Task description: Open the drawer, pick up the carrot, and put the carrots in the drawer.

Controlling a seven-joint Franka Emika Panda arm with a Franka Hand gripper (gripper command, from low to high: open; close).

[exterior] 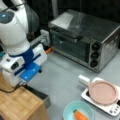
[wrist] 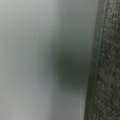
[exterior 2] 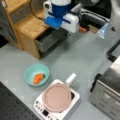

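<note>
one carrot (exterior 2: 38, 78), one drawer (exterior 2: 51, 38), gripper hidden

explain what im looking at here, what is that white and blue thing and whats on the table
The white and blue thing is a robot arm. Its fingers are hidden, low beside the wooden cabinet, whose grey drawer stands partly open. Two pictures are taken from cameras off the arm, while the third comes from its wrist and shows a pale surface and a dark, speckled one close up. On the grey table sit a toaster oven, a pink pan on a white cooker, and a teal bowl holding the carrot. Nothing is visibly held.
</note>
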